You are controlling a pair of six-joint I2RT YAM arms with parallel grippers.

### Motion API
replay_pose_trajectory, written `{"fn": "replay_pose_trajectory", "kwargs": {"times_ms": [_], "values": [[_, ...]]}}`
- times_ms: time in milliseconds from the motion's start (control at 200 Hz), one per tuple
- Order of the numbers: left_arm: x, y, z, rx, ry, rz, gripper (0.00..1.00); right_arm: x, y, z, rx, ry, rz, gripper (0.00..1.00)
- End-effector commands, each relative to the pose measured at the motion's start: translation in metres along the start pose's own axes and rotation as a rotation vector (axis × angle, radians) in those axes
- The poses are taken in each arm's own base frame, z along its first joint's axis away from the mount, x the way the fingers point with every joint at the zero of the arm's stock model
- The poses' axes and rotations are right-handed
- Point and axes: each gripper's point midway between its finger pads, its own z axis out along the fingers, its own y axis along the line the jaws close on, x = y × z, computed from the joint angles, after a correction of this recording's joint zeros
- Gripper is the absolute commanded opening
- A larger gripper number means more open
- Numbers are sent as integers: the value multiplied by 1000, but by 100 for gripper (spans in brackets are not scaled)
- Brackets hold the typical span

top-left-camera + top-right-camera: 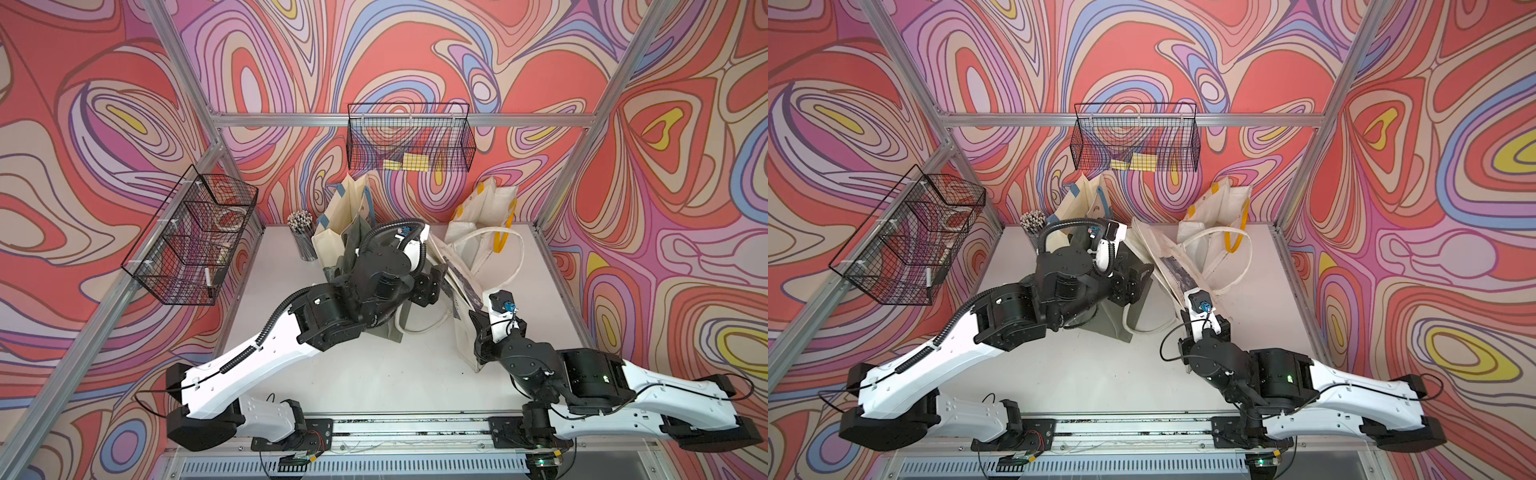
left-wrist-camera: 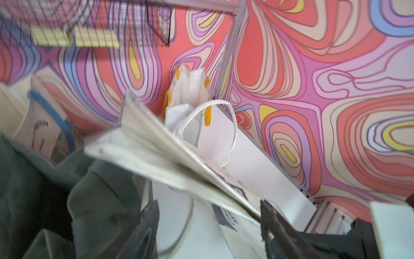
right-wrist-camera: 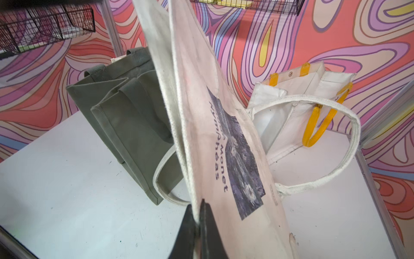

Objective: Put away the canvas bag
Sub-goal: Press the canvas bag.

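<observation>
Right wrist view: right gripper [image 3: 199, 205] clenched on a hemmed edge of the canvas bag [image 3: 212, 134] — cream cloth with a purple-grey print and "Monet" lettering. Rises tilted above the table [image 3: 67, 179], with one loop handle [image 3: 349, 139] arching toward the white bag with yellow handles [image 3: 291, 105] and another curling at the foot of the green bag [image 3: 125, 116]. Left wrist view: left gripper [image 2: 208, 201] released, dark fingers [image 2: 147, 224] spread wide, with the bag's blurred cream edge lying across the gap; contact between cloth and either finger impossible to judge. In both top views, sits just right of centre of the frame [image 1: 460, 286] [image 1: 1171, 268] — slanting from the left gripper at centre down to the right gripper, lower and further right. Lies beside the green bag at centre, partly under the left arm [image 1: 257, 357], and in front of that white bag toward the upper right. Up and left of centre: a blue-handled bag [image 1: 343, 212] and a cup of pencils [image 1: 302, 239], with a black wire basket [image 1: 409, 137] above them.
</observation>
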Motion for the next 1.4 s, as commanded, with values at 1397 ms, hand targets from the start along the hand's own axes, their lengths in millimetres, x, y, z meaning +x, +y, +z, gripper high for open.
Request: {"fn": "replay_pose_trajectory", "kwargs": {"times_ms": [1397], "values": [[103, -23, 24, 469, -106, 1330, 67, -27, 43, 23, -416, 213, -234, 0]]}}
